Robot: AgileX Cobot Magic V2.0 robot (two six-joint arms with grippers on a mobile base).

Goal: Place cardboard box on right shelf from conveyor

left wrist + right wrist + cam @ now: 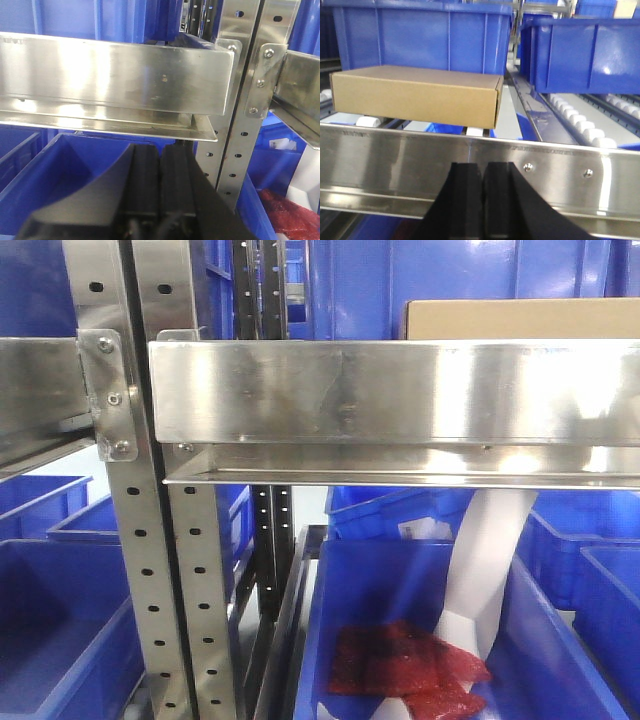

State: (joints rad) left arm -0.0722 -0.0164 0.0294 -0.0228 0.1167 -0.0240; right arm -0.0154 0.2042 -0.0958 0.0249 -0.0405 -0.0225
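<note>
From where I stood, the left gripper (159, 190) was pinched together, empty, low under the neighbouring rack. The cardboard box (415, 95) sat on the right shelf (480, 160), on its rollers behind the front rail, long side running across, just above the right gripper (482, 200), also pinched together. Roller conveyor was visible on the shelves

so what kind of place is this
Probably a warehouse or picking area: stainless-steel rack shelf on perforated uprights, blue storage bins on white rollers, and a plain cardboard box on the shelf.
</note>
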